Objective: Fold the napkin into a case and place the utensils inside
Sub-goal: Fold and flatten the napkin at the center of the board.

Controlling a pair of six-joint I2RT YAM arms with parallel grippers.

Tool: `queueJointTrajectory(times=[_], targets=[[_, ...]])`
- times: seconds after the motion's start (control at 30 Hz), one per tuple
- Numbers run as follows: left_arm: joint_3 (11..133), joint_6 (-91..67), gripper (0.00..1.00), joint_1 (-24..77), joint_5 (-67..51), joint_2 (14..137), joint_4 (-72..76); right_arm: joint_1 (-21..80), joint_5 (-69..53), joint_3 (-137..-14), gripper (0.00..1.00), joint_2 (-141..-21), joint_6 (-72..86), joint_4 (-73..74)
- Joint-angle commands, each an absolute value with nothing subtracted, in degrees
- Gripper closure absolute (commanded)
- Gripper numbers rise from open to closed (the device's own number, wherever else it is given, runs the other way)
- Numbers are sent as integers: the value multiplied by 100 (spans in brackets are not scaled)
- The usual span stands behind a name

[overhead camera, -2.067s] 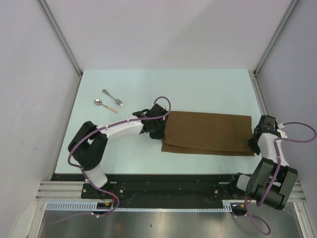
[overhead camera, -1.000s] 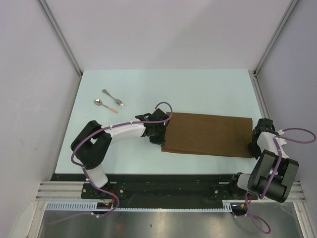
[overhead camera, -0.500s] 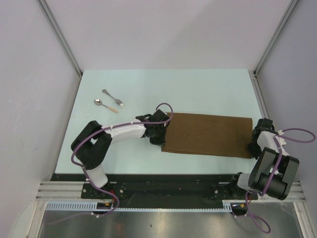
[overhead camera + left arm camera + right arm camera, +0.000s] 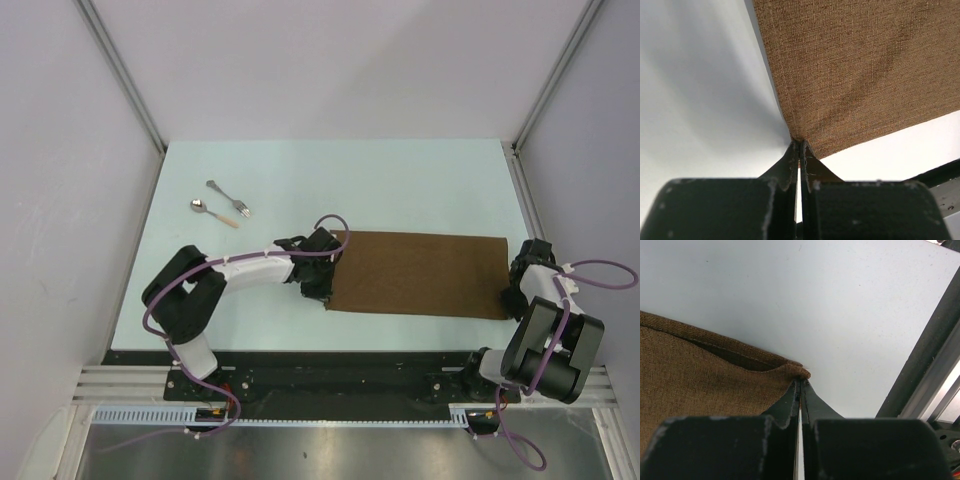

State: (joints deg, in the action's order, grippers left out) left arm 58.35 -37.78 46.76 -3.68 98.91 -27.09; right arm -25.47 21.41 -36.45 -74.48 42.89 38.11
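The napkin [image 4: 415,273] lies lengthwise between the arms. The left gripper [image 4: 800,147] is clenched on its left corner; the right gripper [image 4: 800,384] on its right corner.

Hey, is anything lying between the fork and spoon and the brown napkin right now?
Nothing loose does. The fork and spoon lie on the table, to the far left of the napkin. Only the left gripper, shut on the napkin's near left corner, sits on that side. The right gripper pinches the opposite end.
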Motion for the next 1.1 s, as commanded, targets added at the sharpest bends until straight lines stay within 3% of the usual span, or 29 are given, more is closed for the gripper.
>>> queueJointTrajectory(times=[0.0, 0.5, 0.63, 0.7, 0.73, 0.83, 0.87, 0.93, 1.07], targets=[[5722, -3832, 100, 4693, -325, 9800, -2742, -2645, 2329, -3586, 100, -7488, 4421, 3516], [5625, -3823, 100, 4702, -562, 9879, -2637, -2654, 2224, -3507, 99, -7567, 4509, 3428], [5520, -3788, 100, 4693, -764, 9923, -2496, -2654, 2197, -3568, 89, -7524, 4483, 3472], [5450, -3727, 96, 4693, -791, 9792, -2435, -2611, 2267, -3630, 83, -7375, 4474, 3585], [5406, -3683, 85, 4693, -791, 9713, -2365, -2593, 2302, -3708, 76, -7304, 4439, 3629], [5274, -3551, 66, 4685, -721, 9247, -2338, -2497, 2443, -3919, 58, -6936, 4377, 3902], [5273, -3481, 57, 4676, -764, 9168, -2355, -2444, 2548, -4111, 57, -6839, 4342, 4068], [5344, -3393, 48, 4667, -773, 8870, -2575, -2259, 2662, -4297, 52, -6566, 4254, 4200], [5458, -3077, 45, 4606, -712, 8254, -2839, -1812, 3092, -4798, 48, -6258, 3826, 4404]])
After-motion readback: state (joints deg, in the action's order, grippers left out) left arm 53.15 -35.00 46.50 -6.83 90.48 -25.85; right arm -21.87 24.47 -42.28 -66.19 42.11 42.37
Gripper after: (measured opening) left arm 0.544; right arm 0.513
